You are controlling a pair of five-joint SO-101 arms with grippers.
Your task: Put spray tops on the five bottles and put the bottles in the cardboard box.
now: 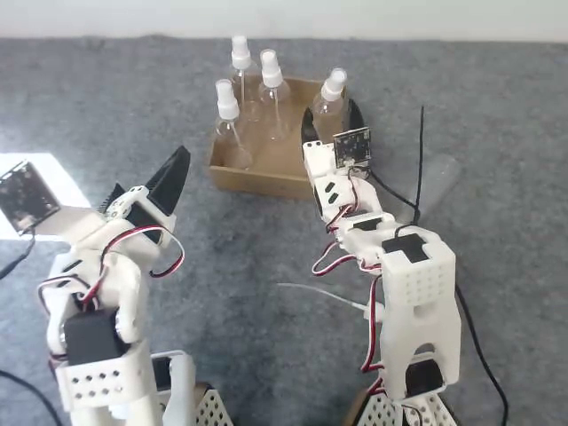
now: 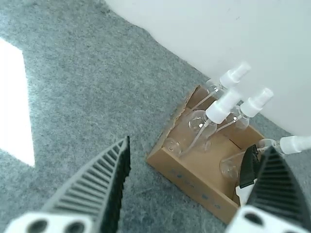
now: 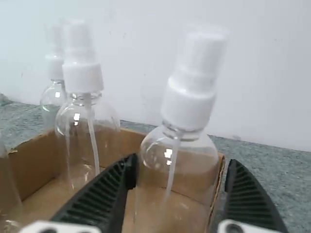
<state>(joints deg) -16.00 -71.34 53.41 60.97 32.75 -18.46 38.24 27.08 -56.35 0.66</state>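
Observation:
The cardboard box (image 1: 257,182) sits at the far middle of the grey carpet. In it stand several clear bottles with white spray tops: one at the front left (image 1: 229,120), two at the back (image 1: 241,67) (image 1: 271,80), one in the right corner (image 1: 333,96). My right gripper (image 1: 331,124) is open, with one finger on each side of the right-corner bottle (image 3: 180,160); a small gap shows on one side. My left gripper (image 1: 151,186) hangs open above the carpet, left of the box (image 2: 194,187), with nothing between its fingers (image 2: 104,189).
A clear, faint object (image 1: 441,182) lies on the carpet right of the box. A thin white tube (image 1: 315,295) lies on the carpet between the arms. A white sheet (image 1: 44,191) lies at the left edge. A white wall stands behind the box.

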